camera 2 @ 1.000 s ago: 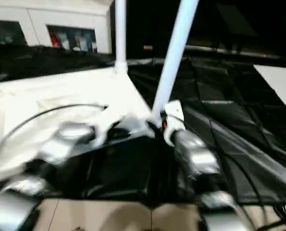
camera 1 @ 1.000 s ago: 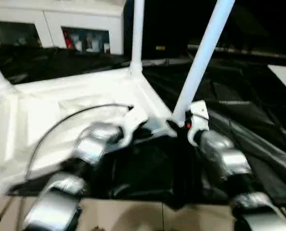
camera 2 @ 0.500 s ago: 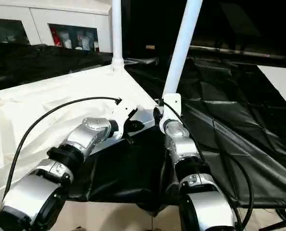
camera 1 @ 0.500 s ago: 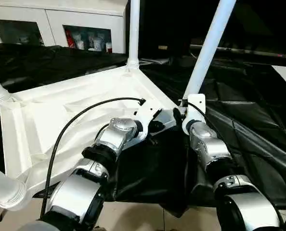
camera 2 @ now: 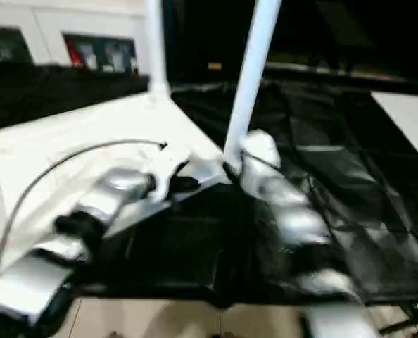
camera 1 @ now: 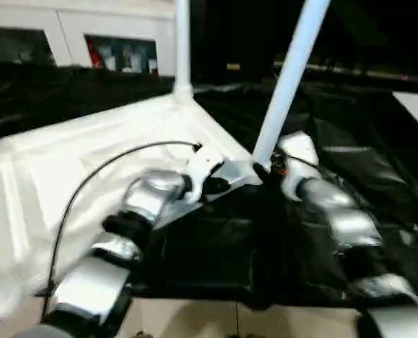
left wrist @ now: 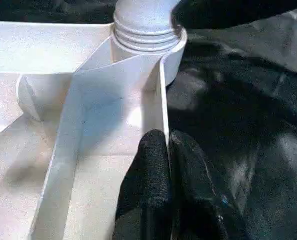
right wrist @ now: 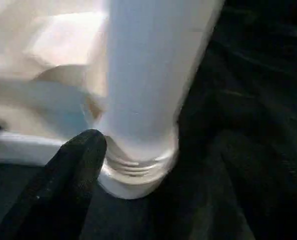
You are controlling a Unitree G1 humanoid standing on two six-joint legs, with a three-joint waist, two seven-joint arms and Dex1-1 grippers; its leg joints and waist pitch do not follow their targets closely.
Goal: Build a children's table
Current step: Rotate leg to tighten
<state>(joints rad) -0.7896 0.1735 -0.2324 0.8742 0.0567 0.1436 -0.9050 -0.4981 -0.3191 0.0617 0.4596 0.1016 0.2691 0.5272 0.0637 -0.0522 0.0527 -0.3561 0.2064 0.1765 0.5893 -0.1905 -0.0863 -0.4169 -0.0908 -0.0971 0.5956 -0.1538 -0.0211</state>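
Note:
The children's table top (camera 1: 89, 155) lies upside down on a black sheet, ribbed side up. Four white legs stand in its corner sockets, one at the far corner (camera 1: 181, 49), one at the near right corner (camera 1: 290, 77) and two at the left. My left gripper (left wrist: 167, 142) is shut on the thin rim wall (left wrist: 161, 95) of the top, a short way from that near right socket (left wrist: 146, 30). My right gripper (camera 1: 269, 169) stands open around the threaded foot of the near right leg (right wrist: 148, 75), with one black finger (right wrist: 71, 170) beside the collar.
A black sheet (camera 1: 350, 141) covers the work area around the top. At the back left stands a white cabinet with glass doors (camera 1: 89, 35). A white panel (camera 1: 416, 105) lies at the far right. A black cable (camera 1: 89, 176) arcs over my left forearm. Tan floor (camera 1: 195, 320) shows nearest me.
The head view has swung and blurred as the camera moved. Both grippers stay at the near right corner. My right hand now sits slightly further right of the leg's foot.

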